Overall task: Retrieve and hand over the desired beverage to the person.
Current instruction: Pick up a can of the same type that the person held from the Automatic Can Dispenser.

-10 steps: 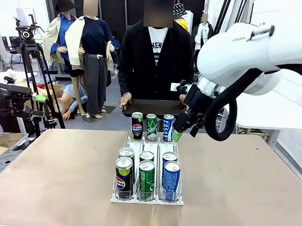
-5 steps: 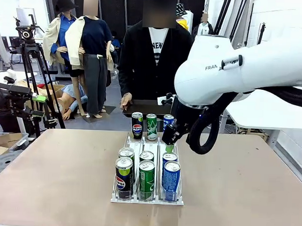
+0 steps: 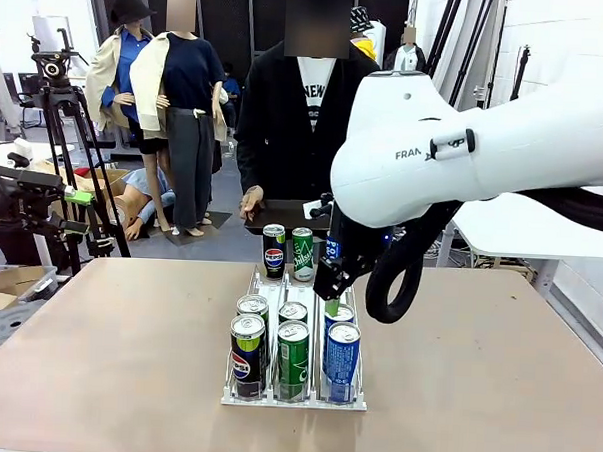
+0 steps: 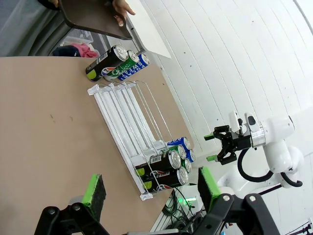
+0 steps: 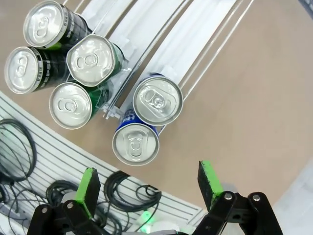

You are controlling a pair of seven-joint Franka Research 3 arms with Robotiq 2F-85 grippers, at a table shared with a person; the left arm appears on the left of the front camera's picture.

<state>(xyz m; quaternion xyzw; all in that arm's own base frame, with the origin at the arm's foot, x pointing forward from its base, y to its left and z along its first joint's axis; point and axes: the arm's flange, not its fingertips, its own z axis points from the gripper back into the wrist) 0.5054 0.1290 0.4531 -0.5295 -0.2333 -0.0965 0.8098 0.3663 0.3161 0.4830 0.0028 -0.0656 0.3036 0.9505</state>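
A clear three-lane rack point(image 3: 256, 280) holds beverage cans: black Pepsi point(image 3: 246, 356), green point(image 3: 293, 359) and blue point(image 3: 342, 361) at the near end; three more stand on the table just beyond its far end point(image 3: 301, 253). Nothing shows which beverage is the desired one. My right gripper point(image 3: 332, 297) hangs open just above the near blue cans point(image 5: 157, 100), fingers pointing down, holding nothing. From its wrist camera the right gripper point(image 5: 149, 183) looks down on the can tops. My left gripper point(image 4: 151, 188) is open and empty, well off the rack's side. The person point(image 3: 311, 116) stands at the far edge holding a dark tray point(image 3: 287, 215).
The brown table point(image 3: 96, 357) has open room left and right of the rack. A camera tripod point(image 3: 61, 125) stands beyond the table's left side. Cables point(image 5: 19, 147) lie past the table's near edge. A white brick wall point(image 4: 220, 58) runs along the right.
My right arm has swung left and down, carrying its open gripper from beside the far blue can to over the near blue cans. The cans and the person have stayed put.
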